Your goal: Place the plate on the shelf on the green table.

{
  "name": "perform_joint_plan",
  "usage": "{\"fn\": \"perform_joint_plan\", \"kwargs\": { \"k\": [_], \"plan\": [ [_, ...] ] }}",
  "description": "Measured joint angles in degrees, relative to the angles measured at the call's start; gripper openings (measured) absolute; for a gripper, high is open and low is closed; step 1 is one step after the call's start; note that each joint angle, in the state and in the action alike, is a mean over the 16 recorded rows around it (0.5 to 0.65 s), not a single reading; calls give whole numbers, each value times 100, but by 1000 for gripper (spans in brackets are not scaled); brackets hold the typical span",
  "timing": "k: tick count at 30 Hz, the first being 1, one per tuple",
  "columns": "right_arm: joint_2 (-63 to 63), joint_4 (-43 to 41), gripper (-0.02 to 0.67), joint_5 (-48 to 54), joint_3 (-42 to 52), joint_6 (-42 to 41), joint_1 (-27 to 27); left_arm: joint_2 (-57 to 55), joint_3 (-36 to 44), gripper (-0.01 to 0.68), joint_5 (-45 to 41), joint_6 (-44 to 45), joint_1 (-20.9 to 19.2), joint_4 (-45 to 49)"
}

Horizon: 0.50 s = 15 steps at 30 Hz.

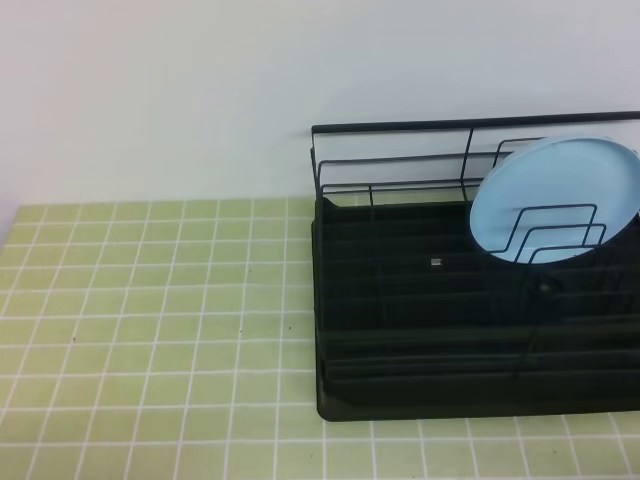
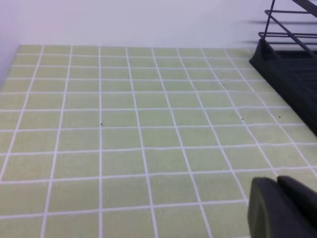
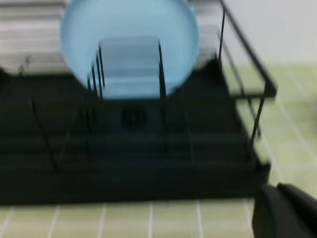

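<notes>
Nearest us, both claws are closed and empty: left claw over the green worktop, right claw before the shelf. Farther back, the plate stands tilted among the wire dividers. We judge it rigid, smooth, breakable; grip its upper rim.

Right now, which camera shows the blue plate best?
The exterior high view: the plate is sharp, leaning in the rack behind wire dividers. The right wrist view shows it blurred, with its top cut off. The left wrist view misses it.
</notes>
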<state>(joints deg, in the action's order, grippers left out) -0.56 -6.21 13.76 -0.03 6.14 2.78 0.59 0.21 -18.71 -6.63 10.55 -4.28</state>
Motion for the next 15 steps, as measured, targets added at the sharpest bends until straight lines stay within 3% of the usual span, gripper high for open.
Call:
{"fn": "perform_joint_plan", "kwargs": {
  "k": [15],
  "plan": [
    [-15, 104, -4, 450, 27, -306, -4, -1, 0, -1, 0, 0, 0, 13]
  ]
}}
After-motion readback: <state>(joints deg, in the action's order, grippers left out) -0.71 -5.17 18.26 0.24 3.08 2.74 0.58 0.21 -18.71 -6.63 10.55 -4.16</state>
